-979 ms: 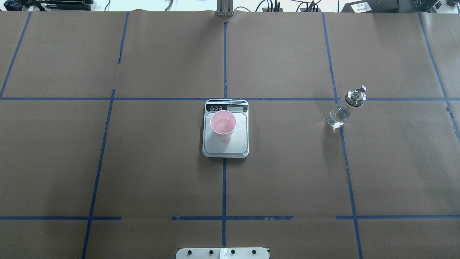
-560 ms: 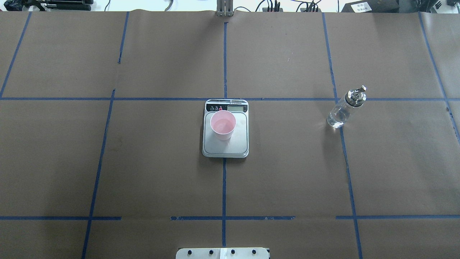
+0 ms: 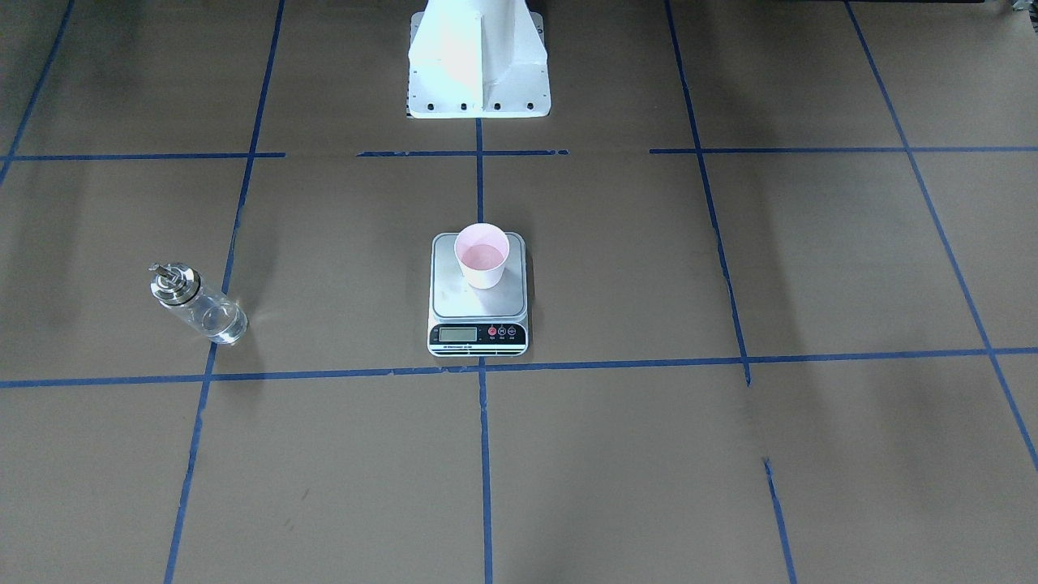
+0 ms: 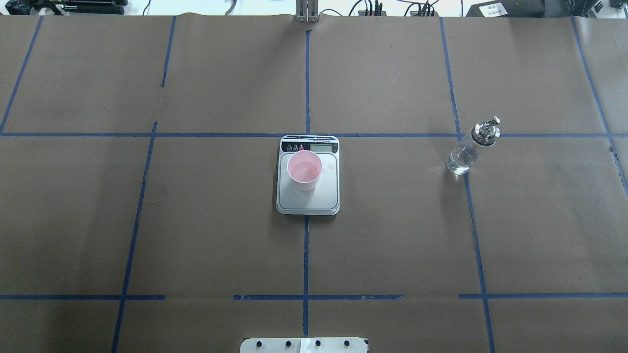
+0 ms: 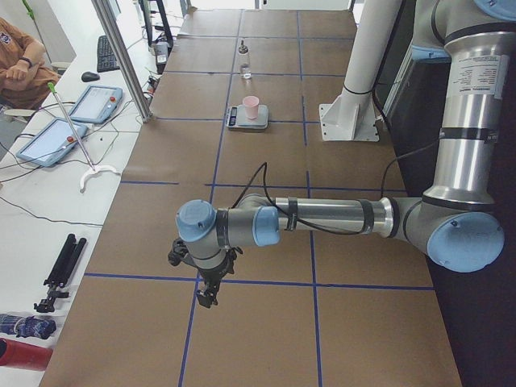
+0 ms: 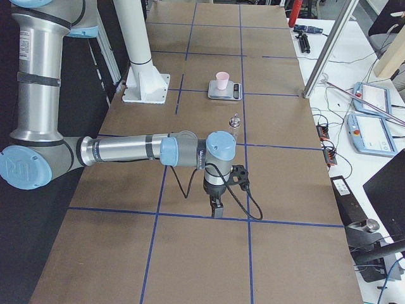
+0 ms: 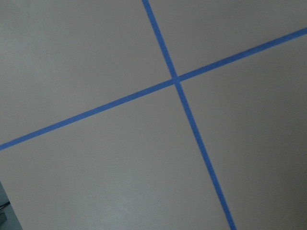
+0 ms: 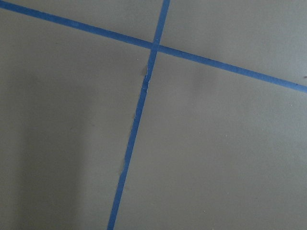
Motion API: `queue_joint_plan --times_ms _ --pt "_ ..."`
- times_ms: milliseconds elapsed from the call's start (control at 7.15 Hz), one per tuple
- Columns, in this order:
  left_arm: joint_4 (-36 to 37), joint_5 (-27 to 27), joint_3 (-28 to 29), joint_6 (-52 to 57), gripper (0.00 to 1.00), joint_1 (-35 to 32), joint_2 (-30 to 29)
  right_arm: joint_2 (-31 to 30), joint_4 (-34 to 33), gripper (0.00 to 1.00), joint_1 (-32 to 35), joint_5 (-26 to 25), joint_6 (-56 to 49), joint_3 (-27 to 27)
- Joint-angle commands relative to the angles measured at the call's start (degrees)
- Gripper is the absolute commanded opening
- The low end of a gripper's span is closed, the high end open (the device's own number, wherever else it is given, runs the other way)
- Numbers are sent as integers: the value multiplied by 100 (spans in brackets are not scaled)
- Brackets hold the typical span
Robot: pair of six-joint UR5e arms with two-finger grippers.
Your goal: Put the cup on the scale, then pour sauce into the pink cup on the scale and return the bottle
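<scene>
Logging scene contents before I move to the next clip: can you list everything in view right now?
cup: one, pale pink, upright on the scale
scale: one, steel with black strip, table centre
bottle: one, clear glass with silver spout, standing at the robot's right
table: one, brown paper cover
tape lines: many, blue, gridding the table
pedestal: one, white, robot's table edge
control tablets: two, grey-blue, on side bench
person: one, orange sleeve, by that bench
left arm: silver-blue, table's left end; left claw black, state unclear
right arm: silver-blue, right end; right claw black, state unclear
</scene>
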Motion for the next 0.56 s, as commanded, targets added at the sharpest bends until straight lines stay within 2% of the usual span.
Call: queue_joint_plan --times_ms 0,420 --pt "-837 -106 264 -705 100 -26 131 9 2 100 0 661 168 -406" --pt "-768 -27 -413 -1192 100 -9 298 35 2 100 0 787 186 -469"
